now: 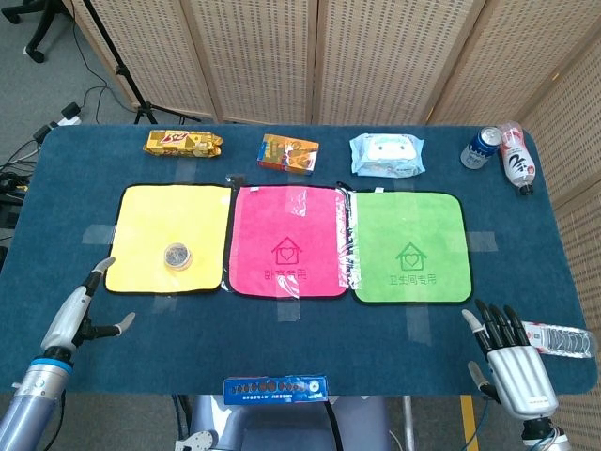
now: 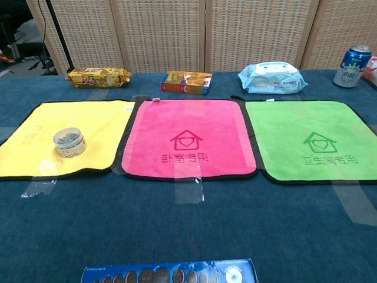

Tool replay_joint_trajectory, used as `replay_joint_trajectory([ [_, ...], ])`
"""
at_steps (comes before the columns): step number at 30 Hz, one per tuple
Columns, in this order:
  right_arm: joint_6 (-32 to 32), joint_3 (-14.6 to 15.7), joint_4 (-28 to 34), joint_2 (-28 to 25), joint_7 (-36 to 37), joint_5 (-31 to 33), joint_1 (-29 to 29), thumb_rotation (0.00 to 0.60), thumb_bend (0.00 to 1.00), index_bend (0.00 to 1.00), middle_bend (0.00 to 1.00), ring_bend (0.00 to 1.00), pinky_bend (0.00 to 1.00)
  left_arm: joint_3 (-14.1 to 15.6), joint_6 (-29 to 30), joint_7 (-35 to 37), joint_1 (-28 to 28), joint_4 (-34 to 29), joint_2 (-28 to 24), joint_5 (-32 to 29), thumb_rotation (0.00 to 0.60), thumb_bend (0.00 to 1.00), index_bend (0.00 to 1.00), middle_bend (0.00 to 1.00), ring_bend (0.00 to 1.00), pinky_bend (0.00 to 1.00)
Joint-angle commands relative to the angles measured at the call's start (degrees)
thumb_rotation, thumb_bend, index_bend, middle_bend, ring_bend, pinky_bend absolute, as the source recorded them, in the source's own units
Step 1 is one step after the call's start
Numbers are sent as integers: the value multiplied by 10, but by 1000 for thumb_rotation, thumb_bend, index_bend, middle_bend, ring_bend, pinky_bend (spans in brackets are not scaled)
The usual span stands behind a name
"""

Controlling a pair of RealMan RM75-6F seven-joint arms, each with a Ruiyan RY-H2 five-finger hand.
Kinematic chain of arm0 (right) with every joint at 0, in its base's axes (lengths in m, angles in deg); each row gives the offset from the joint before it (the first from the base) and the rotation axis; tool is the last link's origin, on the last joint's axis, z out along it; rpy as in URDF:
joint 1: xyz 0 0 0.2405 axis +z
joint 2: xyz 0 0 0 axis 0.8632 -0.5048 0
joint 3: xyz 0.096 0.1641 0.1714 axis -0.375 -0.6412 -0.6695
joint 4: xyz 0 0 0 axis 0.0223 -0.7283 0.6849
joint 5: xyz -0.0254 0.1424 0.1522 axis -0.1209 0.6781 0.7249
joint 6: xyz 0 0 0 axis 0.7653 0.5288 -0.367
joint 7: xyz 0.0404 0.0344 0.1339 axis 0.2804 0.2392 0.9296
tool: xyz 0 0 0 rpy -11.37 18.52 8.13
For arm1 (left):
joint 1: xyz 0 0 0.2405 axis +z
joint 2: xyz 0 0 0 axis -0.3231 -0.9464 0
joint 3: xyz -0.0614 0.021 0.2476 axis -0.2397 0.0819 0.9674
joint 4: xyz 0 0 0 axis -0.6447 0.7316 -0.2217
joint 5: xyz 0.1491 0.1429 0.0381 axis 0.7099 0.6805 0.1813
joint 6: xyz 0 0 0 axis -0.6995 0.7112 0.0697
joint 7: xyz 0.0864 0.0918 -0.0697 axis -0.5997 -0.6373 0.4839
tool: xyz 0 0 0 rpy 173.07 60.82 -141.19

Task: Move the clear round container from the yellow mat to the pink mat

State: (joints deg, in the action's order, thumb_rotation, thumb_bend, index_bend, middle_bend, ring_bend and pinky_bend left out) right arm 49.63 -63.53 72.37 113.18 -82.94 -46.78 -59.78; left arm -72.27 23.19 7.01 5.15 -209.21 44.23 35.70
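Note:
The clear round container [image 1: 177,256] [image 2: 69,142] stands upright on the yellow mat [image 1: 164,216] [image 2: 88,121], near its front edge. The pink mat [image 1: 289,240] [image 2: 185,138] lies just right of it with nothing on it. My left hand [image 1: 77,312] hovers at the table's front left corner, turned edge-on with fingers extended and thumb apart, holding nothing, well short of the container. My right hand [image 1: 512,352] sits at the front right, fingers spread, holding nothing. Neither hand appears in the chest view.
A green mat [image 1: 409,246] lies right of the pink one. Along the back edge are a snack pack [image 1: 183,143], a small box [image 1: 288,153], a wipes pack [image 1: 386,154], a can [image 1: 481,147] and a bottle [image 1: 515,157]. A plastic bottle [image 1: 563,339] lies beside my right hand. A blue strip [image 1: 275,388] is at the front edge.

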Motion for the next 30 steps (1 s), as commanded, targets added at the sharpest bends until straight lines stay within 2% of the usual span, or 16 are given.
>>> replay_joint_trajectory([
  [1,0,0,0,0,0,1,0,600,414,50,0,0,7,-32,-54,52,-29,7,-15,-75,600,303,0,0,0,0],
  [11,-5,-1,-2,1,-1,5,1,600,414,50,0,0,7,-57,-118,110,-71,69,18,-199,600,308,0,0,0,0],
  [16,-6,-1,-5,4,-3,5,2,600,414,50,0,0,7,-57,-127,113,-87,95,39,-229,600,309,0,0,0,0],
  [23,-14,0,-10,10,-11,7,4,600,414,50,0,0,7,-70,-179,135,-117,134,60,-281,600,315,0,0,0,0],
  [30,-32,-6,-18,17,-14,27,10,600,414,50,0,0,7,-81,-187,135,-147,141,84,-303,600,316,0,0,0,0],
])
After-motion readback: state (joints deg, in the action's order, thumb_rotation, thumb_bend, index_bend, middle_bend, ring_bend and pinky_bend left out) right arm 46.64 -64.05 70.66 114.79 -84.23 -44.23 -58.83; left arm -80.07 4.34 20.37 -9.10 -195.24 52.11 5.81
